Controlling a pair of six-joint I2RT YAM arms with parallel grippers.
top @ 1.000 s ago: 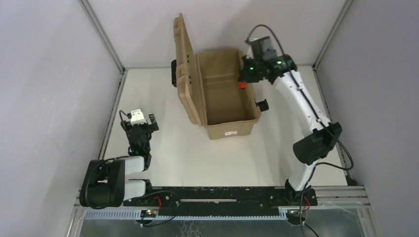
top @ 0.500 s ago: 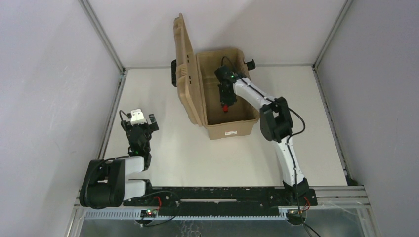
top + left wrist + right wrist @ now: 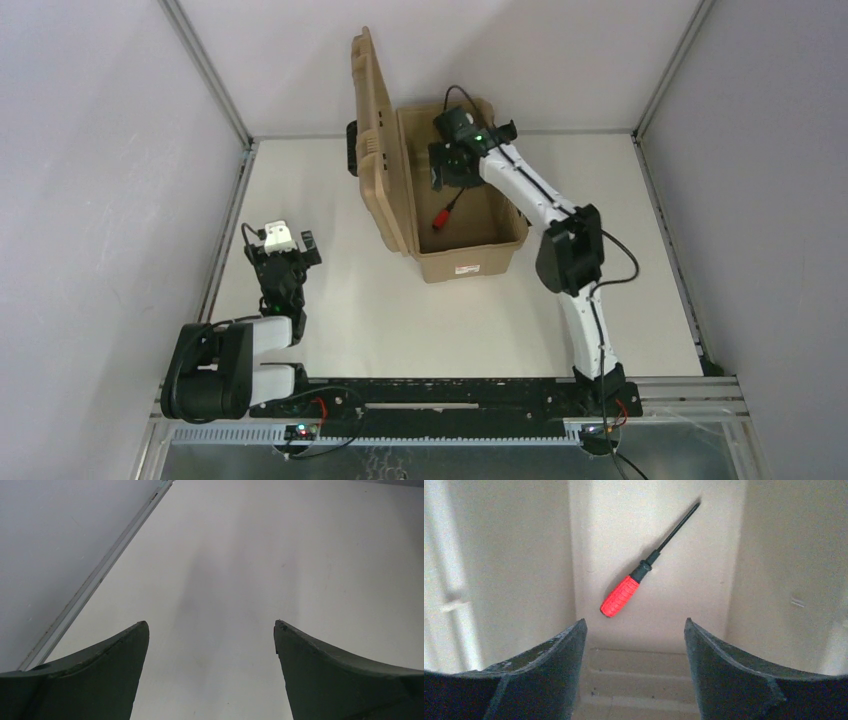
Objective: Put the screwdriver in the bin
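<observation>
screwdriver (image 3: 640, 571) on bin (image 3: 470, 262) floor, beyond right fingers (image 3: 539, 680) | wide apart, empty | left fingers (image 3: 100, 680) wide apart, empty

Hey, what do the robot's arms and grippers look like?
Both arms have white links and bulky black joints. The right arm carries a thin black cable looping by its elbow and a green light near the wrist. The left arm has a white block at its wrist. The left gripper and right gripper have dark, curved, tapering fingers.

right hand (image 3: 634, 625): moved from the right rim of the bin (image 3: 470, 262) into it, then lifted toward far end | jaws: clamped → apart | screwdriver (image 3: 646, 565): held → lying loose on bin floor
</observation>
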